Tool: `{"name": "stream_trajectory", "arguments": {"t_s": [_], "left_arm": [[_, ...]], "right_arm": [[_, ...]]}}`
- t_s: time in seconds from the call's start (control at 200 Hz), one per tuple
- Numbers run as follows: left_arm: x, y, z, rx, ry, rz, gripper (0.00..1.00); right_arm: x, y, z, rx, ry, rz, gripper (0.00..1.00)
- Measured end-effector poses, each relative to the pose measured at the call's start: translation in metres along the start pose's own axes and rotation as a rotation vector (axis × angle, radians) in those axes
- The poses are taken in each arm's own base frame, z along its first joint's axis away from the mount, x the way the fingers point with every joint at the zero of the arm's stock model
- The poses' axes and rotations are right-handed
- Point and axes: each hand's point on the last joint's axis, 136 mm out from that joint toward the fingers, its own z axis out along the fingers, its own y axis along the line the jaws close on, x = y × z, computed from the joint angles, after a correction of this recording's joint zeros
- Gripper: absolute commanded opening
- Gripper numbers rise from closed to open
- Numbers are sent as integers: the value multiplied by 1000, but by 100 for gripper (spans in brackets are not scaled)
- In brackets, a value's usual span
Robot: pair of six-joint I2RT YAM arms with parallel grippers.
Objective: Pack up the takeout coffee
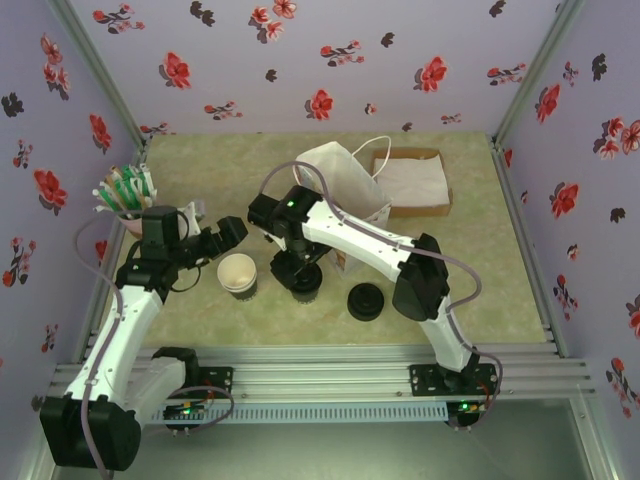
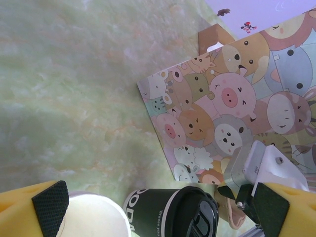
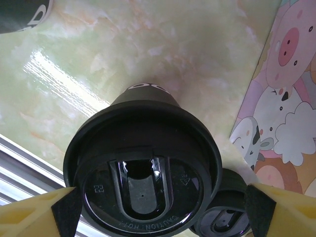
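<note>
The takeout coffee, a dark cup under a round black lid, stands upright on the table in front of the paper bag. My right gripper hangs straight over it, open, its pads either side of the lid; the right-hand pad is clear of the rim. My left gripper is open just left of the coffee, above the lidless cup stack. In the left wrist view the coffee lies between its black pads, which hold nothing.
A cartoon-printed paper bag stands open behind the coffee, seen close as the bag. Loose black lids lie to its right. A cardboard box sits at the back right, a holder of green-topped sticks at the left.
</note>
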Motion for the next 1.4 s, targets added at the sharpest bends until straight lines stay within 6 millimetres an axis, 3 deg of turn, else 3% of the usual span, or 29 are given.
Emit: {"name": "stream_trajectory", "arguments": {"t_s": [0.82, 1.4], "left_arm": [[0, 0, 0, -1, -1, -7, 99], [0, 0, 0, -1, 0, -15, 99]], "right_arm": [[0, 4, -3, -10, -8, -19, 91], [1, 10, -3, -25, -4, -28, 84]]}}
